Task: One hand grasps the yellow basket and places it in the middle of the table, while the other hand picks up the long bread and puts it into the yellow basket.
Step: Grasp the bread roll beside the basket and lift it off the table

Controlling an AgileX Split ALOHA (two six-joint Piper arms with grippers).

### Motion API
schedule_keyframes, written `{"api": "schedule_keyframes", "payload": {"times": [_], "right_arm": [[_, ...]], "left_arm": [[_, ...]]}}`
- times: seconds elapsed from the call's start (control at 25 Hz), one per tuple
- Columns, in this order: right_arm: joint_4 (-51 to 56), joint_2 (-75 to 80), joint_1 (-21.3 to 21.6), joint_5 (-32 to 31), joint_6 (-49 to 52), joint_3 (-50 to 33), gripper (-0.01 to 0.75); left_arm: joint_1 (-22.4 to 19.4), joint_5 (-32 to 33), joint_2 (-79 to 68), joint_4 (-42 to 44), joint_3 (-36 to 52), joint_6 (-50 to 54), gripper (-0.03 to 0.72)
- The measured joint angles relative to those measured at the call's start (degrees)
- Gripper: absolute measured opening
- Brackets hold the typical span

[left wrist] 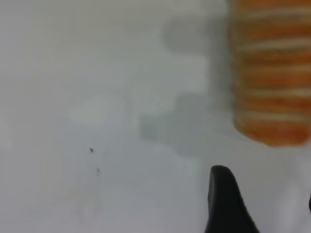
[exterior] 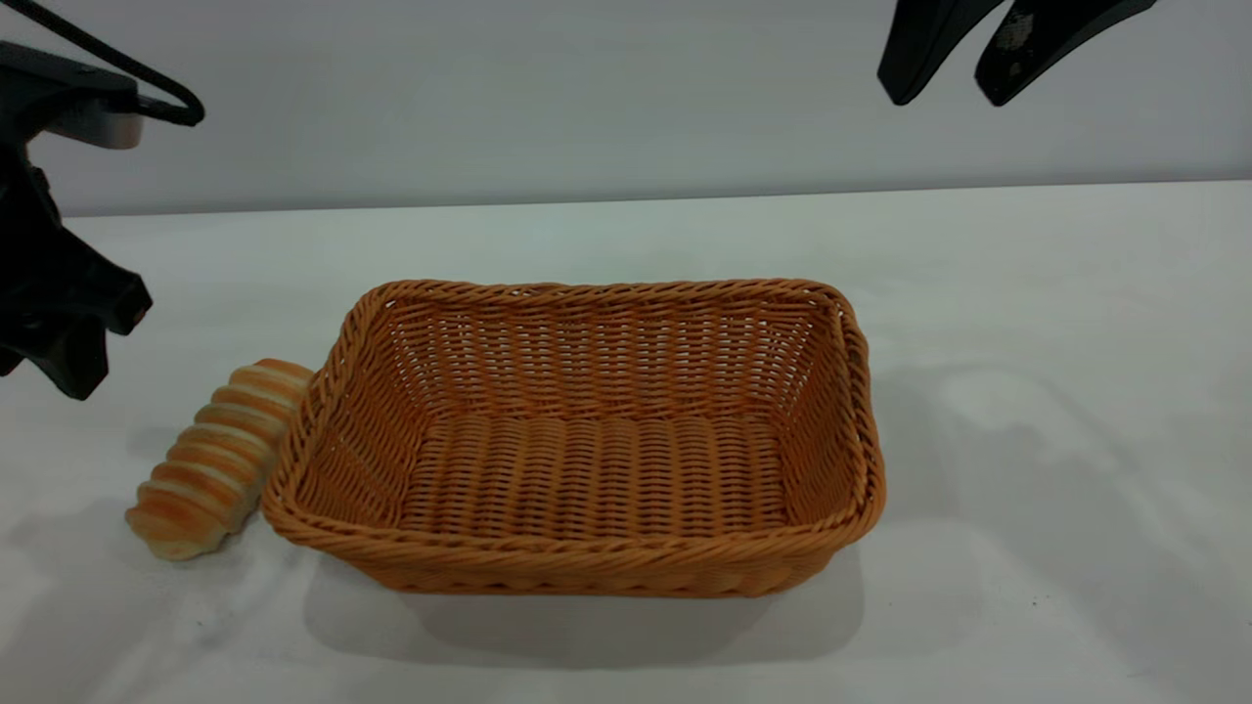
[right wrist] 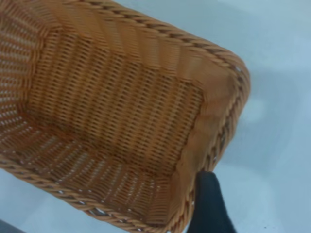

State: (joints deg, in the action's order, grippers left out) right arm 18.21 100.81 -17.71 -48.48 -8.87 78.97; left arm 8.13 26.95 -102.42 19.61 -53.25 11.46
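Woven orange-tan wicker fills the middle of the scene: the yellow basket (exterior: pixel 577 440) sits flat on the white table (exterior: pixel 1027 391), its braided rim unbroken all round and its floor bare. The long bread (exterior: pixel 210 460) lies on the tabletop just outside the basket's left wall, its far end right at the rim and its near end angled away toward the front-left; whether it actually touches the wicker cannot be told. Open white surface runs wide to the right of the basket, along the front edge and behind it up to the pale wall. The left gripper (exterior: pixel 59 323) hangs at the left edge of the exterior view, above and to the left of the bread, touching nothing; its wrist view shows one dark fingertip (left wrist: pixel 226 199) over bare table with the bread's ridged end (left wrist: pixel 272 73) ahead, but not enough to tell whether the fingers are apart or together. The right gripper (exterior: pixel 954 83) is held high above the table's far right side, well clear of the basket, its two dark fingers spread apart and empty.
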Motion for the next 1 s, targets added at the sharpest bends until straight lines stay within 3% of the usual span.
{"api": "schedule_keyframes", "payload": {"times": [0.44, 1.0], "right_arm": [[0.5, 0.0, 0.0, -0.1, -1.0, 0.0, 0.571], [0.9, 0.0, 0.0, -0.1, -2.4, 0.0, 0.571]], "left_arm": [[-1.7, -1.1, -11.5, -12.2, -7.7, -10.7, 0.466], [-1.7, 0.6, -23.7, -12.7, -15.8, -12.0, 0.466]]}}
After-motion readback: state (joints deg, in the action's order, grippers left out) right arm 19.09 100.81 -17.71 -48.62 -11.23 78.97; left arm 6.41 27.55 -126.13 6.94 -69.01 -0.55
